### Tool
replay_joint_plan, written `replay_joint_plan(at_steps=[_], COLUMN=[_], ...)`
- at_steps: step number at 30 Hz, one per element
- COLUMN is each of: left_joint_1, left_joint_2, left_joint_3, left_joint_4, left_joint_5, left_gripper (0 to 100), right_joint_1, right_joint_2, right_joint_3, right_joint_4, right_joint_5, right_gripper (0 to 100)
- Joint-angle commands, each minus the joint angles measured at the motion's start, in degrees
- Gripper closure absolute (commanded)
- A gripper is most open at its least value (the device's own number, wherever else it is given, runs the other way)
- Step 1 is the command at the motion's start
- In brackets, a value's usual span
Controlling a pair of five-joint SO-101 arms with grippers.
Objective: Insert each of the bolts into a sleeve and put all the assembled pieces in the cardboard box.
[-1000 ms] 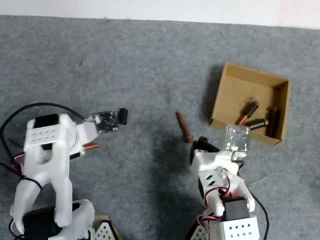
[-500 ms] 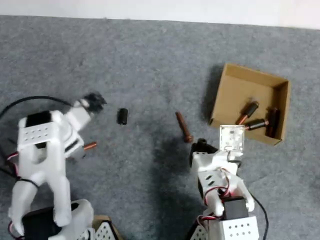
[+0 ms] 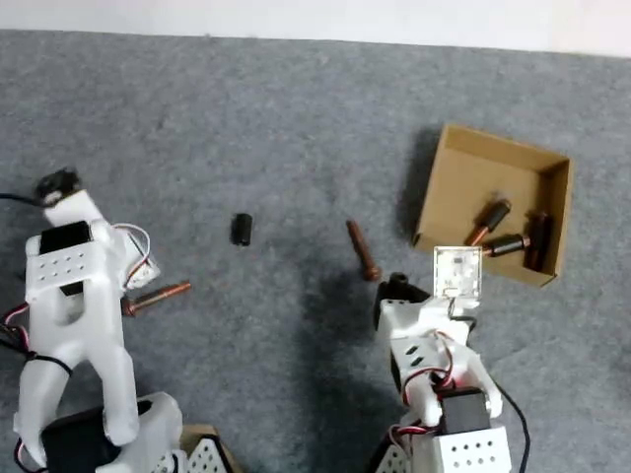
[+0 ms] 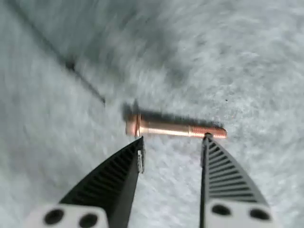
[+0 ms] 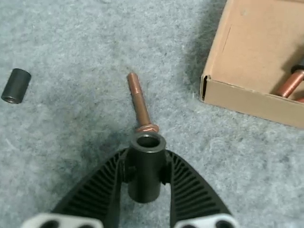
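Copper-coloured and lying flat, the near bolt [image 4: 175, 128] rested on the grey, felt-like tabletop [image 3: 296, 108] just beyond the left hand [image 4: 174, 139]. The hand's two black fingers stood apart, one tip close to the bolt's head and the other close to its threaded end, with nothing between them. From above, this bolt lay just beside the left arm's white body.

A second bolt [image 3: 362, 249] lay near the middle of the tabletop, its head toward the right arm. The right hand [image 5: 147, 159] was clamped on an upright black sleeve [image 5: 145, 185], whose open end sat just short of that bolt's head.

A loose sleeve [image 3: 242, 229], also black, lay on its side between the two bolts, apart from both.

The cardboard box [image 3: 463, 158] sat at the far right, near the second bolt. Inside it, three assembled pieces [image 3: 490, 219] lay toward the wall farthest from the bolts, copper ends showing from two of the dark sleeves.
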Motion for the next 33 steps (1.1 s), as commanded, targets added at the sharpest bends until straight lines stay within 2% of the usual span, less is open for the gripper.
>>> replay_joint_plan(at_steps=[1,7,16,26,33], left_joint_1=[1.2,1.5,1.6,2.2,2.2], left_joint_2=[-2.7,-2.3,-2.2,-2.2,-2.2], left_joint_3=[-0.4,0.0,7.4,16.4,18.5], left_joint_4=[2.2,2.3,3.1,-15.8,-17.8], left_joint_5=[10.6,20.5,25.0,28.4,28.4], left_gripper=[82,82,82,82,82], right_joint_1=[0.5,0.5,0.5,0.5,0.5], right_joint_2=[-0.7,-0.7,-0.7,-0.7,-0.7], right_joint_3=[-0.7,-0.7,-0.7,-0.6,1.0], right_joint_4=[-1.5,-1.5,-1.5,-1.3,-1.5], right_joint_5=[0.6,0.7,0.7,0.7,0.8], right_gripper=[99.0,99.0,99.0,99.0,99.0])
